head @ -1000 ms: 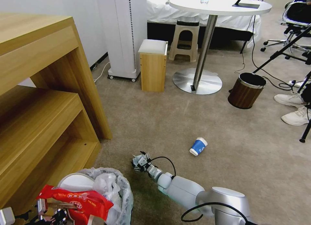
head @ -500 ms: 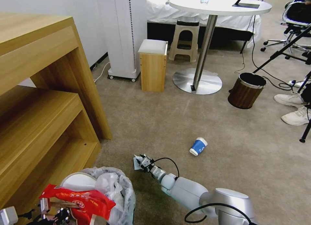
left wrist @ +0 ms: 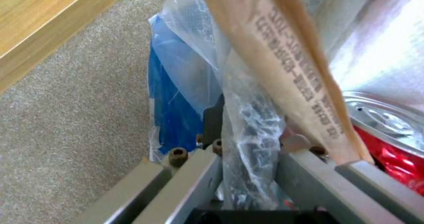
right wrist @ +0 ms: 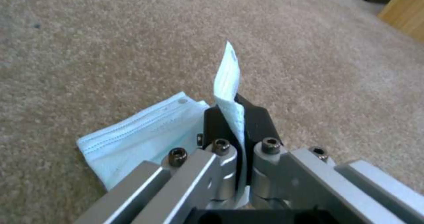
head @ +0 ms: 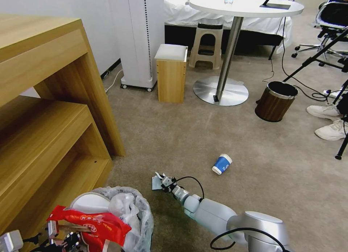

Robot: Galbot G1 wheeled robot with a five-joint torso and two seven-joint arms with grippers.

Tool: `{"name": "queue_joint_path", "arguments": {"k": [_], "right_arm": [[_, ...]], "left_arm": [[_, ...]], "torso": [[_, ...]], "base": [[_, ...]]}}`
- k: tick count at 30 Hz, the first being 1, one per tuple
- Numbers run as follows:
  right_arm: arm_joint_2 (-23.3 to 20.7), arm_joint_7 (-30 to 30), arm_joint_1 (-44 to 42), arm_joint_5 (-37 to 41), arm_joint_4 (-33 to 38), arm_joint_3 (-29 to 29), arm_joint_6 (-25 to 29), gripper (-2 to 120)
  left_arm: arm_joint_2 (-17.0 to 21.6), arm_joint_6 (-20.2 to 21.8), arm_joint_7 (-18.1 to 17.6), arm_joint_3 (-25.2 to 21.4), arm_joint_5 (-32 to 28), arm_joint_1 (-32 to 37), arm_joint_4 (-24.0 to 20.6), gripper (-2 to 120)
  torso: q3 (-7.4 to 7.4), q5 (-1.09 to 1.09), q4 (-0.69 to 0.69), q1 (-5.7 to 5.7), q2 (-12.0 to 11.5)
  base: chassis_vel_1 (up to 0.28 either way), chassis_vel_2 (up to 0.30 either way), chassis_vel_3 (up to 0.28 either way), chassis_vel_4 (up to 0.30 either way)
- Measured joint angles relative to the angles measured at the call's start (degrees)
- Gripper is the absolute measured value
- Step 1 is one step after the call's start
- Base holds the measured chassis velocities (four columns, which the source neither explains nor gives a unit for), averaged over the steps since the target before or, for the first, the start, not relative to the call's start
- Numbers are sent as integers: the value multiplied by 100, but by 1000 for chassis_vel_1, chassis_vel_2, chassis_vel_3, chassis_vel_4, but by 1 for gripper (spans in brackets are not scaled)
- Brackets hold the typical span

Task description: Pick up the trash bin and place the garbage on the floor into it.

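Head view: the right arm is stretched low and forward across the floor (head: 217, 136), its wrist angled down, and the right gripper (head: 162, 181) is seen just above the carpet, close to the trash bin (head: 143, 215). A pale, pleated face mask (right wrist: 150, 131) is pinched there; in the right wrist view the jaws are closed tight on its upright folded edge, while the rest of the mask hangs beside them, close over the carpet. Whether that part touches the carpet cannot be told.

Down at the lower left corner the bin is carried by the left arm. In the left wrist view the left gripper (left wrist: 247, 157) is clamped on the bin's rim and its crinkled plastic bag (left wrist: 251, 124), one jaw outside against the blue wall, the other inside. Packed within are a red wrapper (head: 90, 223), a red can (left wrist: 393, 151) and a wooden stick (head: 72, 228).

A blue paper cup (head: 222, 164) is left lying on its side on the carpet, well apart from the right gripper. Beside the bin a wooden shelf unit (head: 54, 136) is seen.
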Motion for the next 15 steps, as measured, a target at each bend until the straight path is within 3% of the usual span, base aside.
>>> {"name": "queue_joint_path", "arguments": {"k": [11, 15], "right_arm": [[-586, -170, 26, 111, 804, 127, 530, 0], [-975, -251, -10, 161, 1447, 291, 676, 0]], "left_arm": [[64, -20, -22, 58, 17, -117, 0, 0], [116, -22, -27, 104, 13, -209, 1, 0]], "torso": [[0, 0, 0, 0, 0], [0, 1, 0, 0, 0]], "base": [[0, 0, 0, 0], [0, 0, 0, 0]]}}
